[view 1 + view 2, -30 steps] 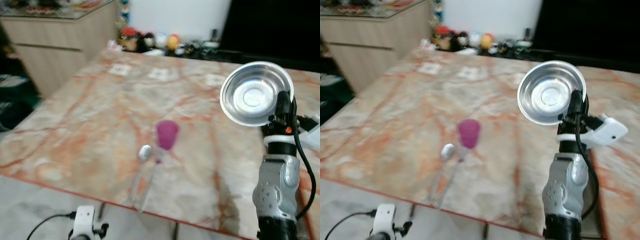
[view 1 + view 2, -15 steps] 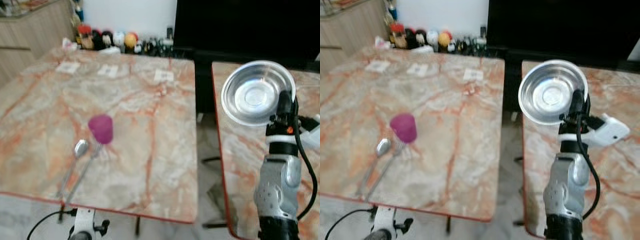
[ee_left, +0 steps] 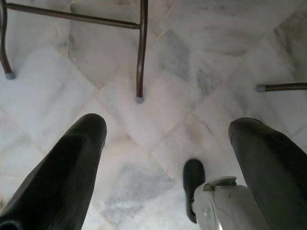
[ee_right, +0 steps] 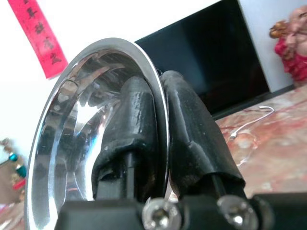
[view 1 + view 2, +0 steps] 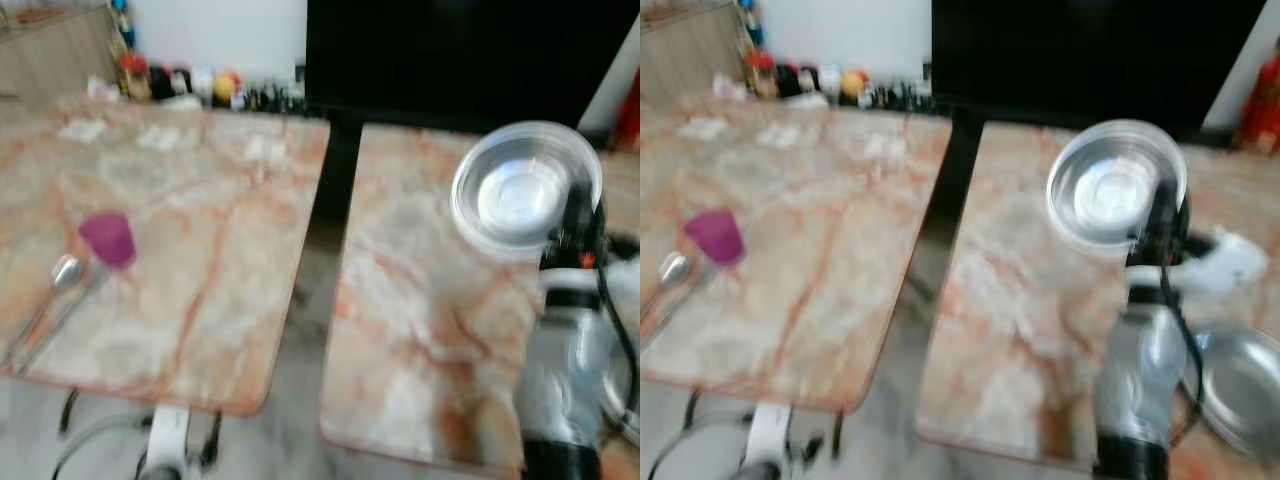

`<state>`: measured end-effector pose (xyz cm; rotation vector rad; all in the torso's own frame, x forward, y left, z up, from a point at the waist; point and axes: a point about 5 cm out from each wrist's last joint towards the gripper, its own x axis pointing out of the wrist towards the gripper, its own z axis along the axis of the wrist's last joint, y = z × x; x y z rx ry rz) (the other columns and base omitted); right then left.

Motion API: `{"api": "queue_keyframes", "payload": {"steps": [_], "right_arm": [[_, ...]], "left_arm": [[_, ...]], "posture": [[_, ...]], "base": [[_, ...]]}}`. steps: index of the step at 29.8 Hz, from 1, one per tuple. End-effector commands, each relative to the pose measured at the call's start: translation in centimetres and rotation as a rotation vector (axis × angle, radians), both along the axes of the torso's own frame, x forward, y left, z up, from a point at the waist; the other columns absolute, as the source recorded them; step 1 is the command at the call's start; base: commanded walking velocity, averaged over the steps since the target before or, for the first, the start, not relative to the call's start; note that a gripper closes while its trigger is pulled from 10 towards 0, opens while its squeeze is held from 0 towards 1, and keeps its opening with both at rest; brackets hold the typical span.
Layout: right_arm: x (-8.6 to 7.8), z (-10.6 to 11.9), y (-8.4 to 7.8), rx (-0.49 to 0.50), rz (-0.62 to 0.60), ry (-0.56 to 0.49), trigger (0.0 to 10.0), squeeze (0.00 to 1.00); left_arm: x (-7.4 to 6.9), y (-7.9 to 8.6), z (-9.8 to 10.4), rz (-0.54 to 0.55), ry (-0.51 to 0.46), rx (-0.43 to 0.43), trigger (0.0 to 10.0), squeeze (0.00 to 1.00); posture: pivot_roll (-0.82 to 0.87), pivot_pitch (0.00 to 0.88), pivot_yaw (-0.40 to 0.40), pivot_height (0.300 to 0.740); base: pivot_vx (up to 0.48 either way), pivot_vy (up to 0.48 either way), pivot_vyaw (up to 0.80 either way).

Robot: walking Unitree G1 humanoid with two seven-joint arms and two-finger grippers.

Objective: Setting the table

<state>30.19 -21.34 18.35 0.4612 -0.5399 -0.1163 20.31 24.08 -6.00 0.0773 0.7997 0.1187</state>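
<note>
A spoon (image 5: pixel 63 272) and a magenta cup (image 5: pixel 108 239) are seen at the left marble table's (image 5: pixel 200 200) near-left part, just beside each other. The left gripper (image 3: pixel 163 143) is held wide open over the white floor tiles (image 3: pixel 192 57), holding nothing. A dark gap (image 5: pixel 320 230) separates the tables. The right gripper (image 4: pixel 160 139) is clamped on the steel bowl's (image 5: pixel 522 190) rim, raised above the right marble table (image 5: pixel 420 300). A second steel dish (image 5: pixel 1238 380) lies far right, near the edge.

Camera swung right — second plate (image 5: pixel 1240 385) now visible.
</note>
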Motion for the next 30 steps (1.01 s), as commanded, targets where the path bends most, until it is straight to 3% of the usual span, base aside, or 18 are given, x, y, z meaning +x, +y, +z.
{"api": "queue_keyframes", "payload": {"steps": [1,11,14,18,19,23,27,29,30], "right_arm": [[-0.5,0.2,-0.9,-0.018,-0.036,-0.001,10.0,0.0],[-2.8,-0.8,-3.9,-0.006,-0.176,0.064,10.0,0.0],[-4.0,-1.0,-5.6,-0.043,-0.258,0.116,10.0,0.0],[-5.2,-1.4,-7.4,-0.022,-0.319,0.194,10.0,0.0],[-5.8,-1.9,-8.2,0.039,-0.345,0.223,10.0,0.0],[-6.8,-2.9,-9.5,0.102,-0.37,0.328,10.0,0.0],[-7.2,-3.1,-10.0,0.165,-0.374,0.355,10.0,0.0],[-7.7,-3.7,-10.7,0.293,-0.403,0.389,10.0,0.0],[-7.7,-3.7,-10.7,0.293,-0.403,0.389,10.0,0.0]], "left_arm": [[0.0,-0.3,-0.1,-0.002,0.001,-0.005,10.0,0.0],[0.0,-0.6,-0.2,-0.006,0.006,-0.007,10.0,0.0],[0.0,-0.6,-0.2,-0.005,0.006,-0.009,10.0,0.0],[0.0,-0.7,-0.2,-0.008,0.009,-0.011,10.0,0.0],[-0.1,-0.8,-0.3,-0.011,0.011,-0.012,10.0,0.0],[0.0,-0.8,-0.3,-0.015,0.012,-0.012,10.0,0.0],[0.0,-0.8,-0.2,-0.015,0.012,-0.011,10.0,0.0],[0.0,-0.8,-0.3,-0.019,0.016,-0.009,10.0,0.0],[0.0,-0.8,-0.3,-0.019,0.016,-0.009,10.0,0.0]], "posture": [[0.08,0.021,-0.037,0.74],[0.06,0.036,-0.032,0.74],[0.04,0.04,-0.033,0.74],[0.04,0.04,-0.032,0.74],[0.03,0.04,-0.03,0.74],[0.03,0.041,-0.029,0.74],[0.02,0.041,-0.027,0.74],[0.02,0.038,-0.024,0.74],[0.02,0.038,-0.024,0.74]], "base": [[0.0,0.0,0.0],[0.0,0.0,0.0],[0.0,0.0,0.0],[0.0,0.0,0.0],[0.0,0.0,0.0],[0.0,0.0,0.0],[0.0,0.0,0.0],[0.0,0.0,0.0],[0.0,0.0,0.0]]}}
